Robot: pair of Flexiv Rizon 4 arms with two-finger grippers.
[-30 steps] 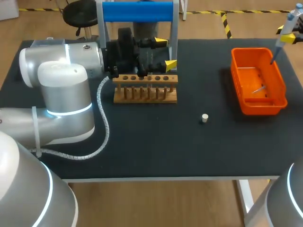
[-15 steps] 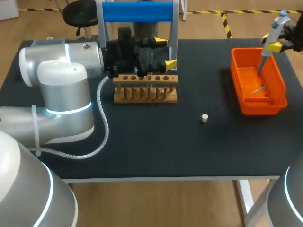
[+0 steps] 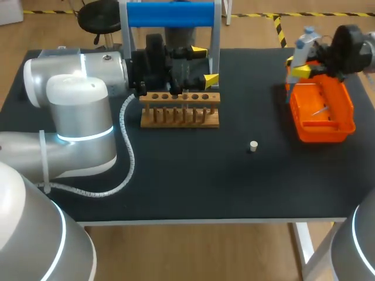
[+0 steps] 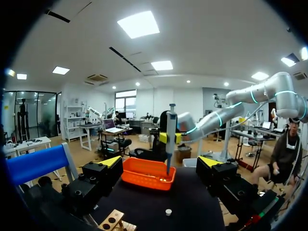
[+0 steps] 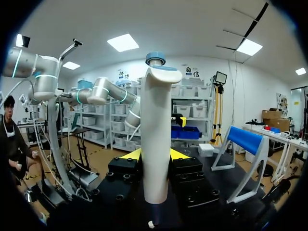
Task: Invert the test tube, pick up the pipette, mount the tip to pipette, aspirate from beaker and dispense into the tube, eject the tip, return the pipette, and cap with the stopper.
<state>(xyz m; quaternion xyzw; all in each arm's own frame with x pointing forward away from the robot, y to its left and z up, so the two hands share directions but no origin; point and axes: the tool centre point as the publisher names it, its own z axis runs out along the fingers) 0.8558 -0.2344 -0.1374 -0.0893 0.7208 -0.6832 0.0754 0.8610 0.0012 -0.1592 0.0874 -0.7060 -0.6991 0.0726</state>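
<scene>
Right claw (image 3: pixel 301 71) clenched on the pipette (image 3: pixel 303 47), held upright at the far-left corner of the orange bin (image 3: pixel 345 120). Head view shows the pipette's lower end below the claw. Left wrist view shows that end hanging down at the bin's (image 4: pixel 144 177) rim. Can't tell whether a tip is on it.

Right wrist view: both yellow fingers (image 5: pixel 130 154) press the pipette (image 5: pixel 156 130) body from two sides, blue button on top. The stopper (image 5: pixel 151 224) is just visible on the desk (image 5: pixel 226 187) below it.

Left claw (image 3: pixel 205 65) released, fingers wide apart, parked behind the wooden rack (image 3: pixel 180 109). Its own view shows nothing between the fingers, only the rack's corner (image 4: pixel 113 221) below and the stopper (image 4: pixel 168 211) ahead. In the head view the stopper (image 3: pixel 253 146) lies alone on the desk between rack and bin. Test tube faintly visible in the rack in the head view.
</scene>
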